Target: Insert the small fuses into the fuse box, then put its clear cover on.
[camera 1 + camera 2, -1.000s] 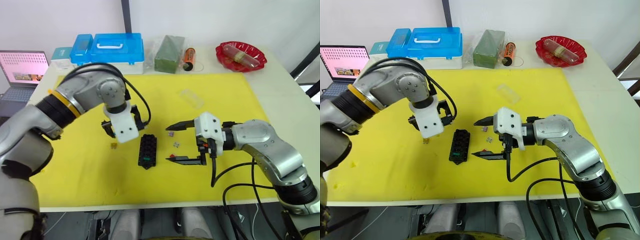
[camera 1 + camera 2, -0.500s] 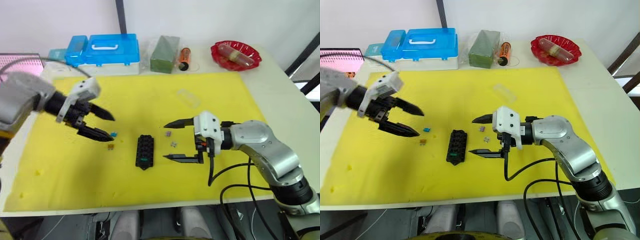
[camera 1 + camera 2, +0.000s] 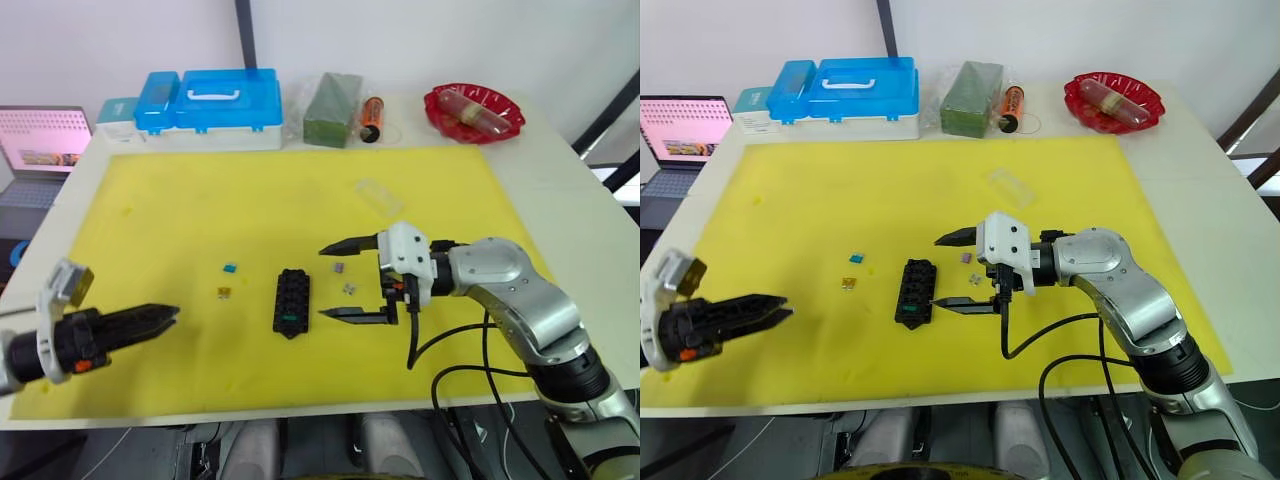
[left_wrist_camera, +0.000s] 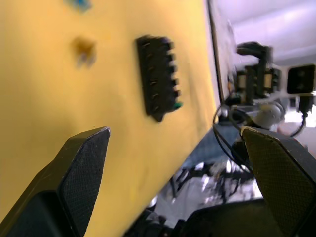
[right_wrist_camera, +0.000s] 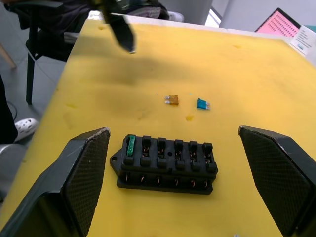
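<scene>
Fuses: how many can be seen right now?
5: a green one seated at one end of the box; blue and orange loose to its left; two between the right gripper's fingers. Others may be hidden.

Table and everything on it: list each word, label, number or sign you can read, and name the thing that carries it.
None can be read.
Laptop screen: rows of marks on pink, too small to read.
Orange cylinder: dark print, too blurred.
White box beside the blue-lidded case: label, too small.
Fuse box: no markings visible.
</scene>
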{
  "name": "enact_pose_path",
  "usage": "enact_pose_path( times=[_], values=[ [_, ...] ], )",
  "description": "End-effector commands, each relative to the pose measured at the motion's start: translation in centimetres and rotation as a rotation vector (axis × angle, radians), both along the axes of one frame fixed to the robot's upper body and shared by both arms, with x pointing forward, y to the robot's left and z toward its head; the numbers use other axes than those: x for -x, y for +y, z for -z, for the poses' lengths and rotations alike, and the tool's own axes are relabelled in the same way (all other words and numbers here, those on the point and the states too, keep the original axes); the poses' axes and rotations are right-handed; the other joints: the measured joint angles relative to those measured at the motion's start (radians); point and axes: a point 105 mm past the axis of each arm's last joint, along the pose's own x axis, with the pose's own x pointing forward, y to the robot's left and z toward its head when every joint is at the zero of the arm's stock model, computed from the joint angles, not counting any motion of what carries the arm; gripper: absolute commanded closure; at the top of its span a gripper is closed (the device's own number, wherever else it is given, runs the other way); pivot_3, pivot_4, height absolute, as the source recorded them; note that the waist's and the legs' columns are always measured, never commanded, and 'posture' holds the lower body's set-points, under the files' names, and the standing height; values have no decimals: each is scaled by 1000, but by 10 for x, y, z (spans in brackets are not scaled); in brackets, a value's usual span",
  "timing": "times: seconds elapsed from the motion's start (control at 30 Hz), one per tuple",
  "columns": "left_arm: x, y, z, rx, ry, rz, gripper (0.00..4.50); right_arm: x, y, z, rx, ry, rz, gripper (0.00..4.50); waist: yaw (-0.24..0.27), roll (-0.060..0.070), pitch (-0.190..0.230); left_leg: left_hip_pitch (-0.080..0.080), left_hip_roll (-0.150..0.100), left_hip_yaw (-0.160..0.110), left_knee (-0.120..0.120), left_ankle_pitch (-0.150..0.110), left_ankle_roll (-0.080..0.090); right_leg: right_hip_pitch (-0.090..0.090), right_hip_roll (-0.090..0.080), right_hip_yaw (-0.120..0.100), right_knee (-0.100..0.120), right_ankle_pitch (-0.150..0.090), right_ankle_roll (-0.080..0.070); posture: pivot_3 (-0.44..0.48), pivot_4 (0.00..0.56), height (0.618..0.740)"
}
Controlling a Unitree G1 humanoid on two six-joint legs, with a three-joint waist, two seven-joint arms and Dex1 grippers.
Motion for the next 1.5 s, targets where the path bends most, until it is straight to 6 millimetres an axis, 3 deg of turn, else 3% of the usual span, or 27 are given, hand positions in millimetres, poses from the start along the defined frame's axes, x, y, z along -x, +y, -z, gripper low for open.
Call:
enact_pose_path(
  times=[0.03,0.3,0.63,1.03,1.5],
  values=[
    [3,-13,0,44,-27,-49,22,3,6,-10,-22,-42,-27,0,11,1,0,0,0,0,0,0,0,0,-1,0,-1,-1,-2,0,150,740],
    [-17,-23,14,68,-27,-125,22,3,8,-12,-31,-45,-15,0,30,2,-3,0,-3,2,0,2,-3,2,1,-1,-2,0,-4,0,150,740],
    [-36,-35,14,44,-128,-162,22,3,2,-14,-27,-46,13,0,24,2,-3,0,-4,3,0,2,-3,1,5,-1,-2,0,-4,0,150,740],
    [-49,-42,17,33,-208,-197,22,4,-1,-14,-14,-43,17,0,28,2,-3,0,-3,2,0,2,-3,2,6,-1,-2,0,-4,0,150,740],
    [-57,-43,35,-25,-223,-196,22,5,-1,-15,-6,-41,12,0,24,2,-3,0,-3,2,0,2,-3,1,7,-1,-2,0,-4,0,150,740]
  ],
)
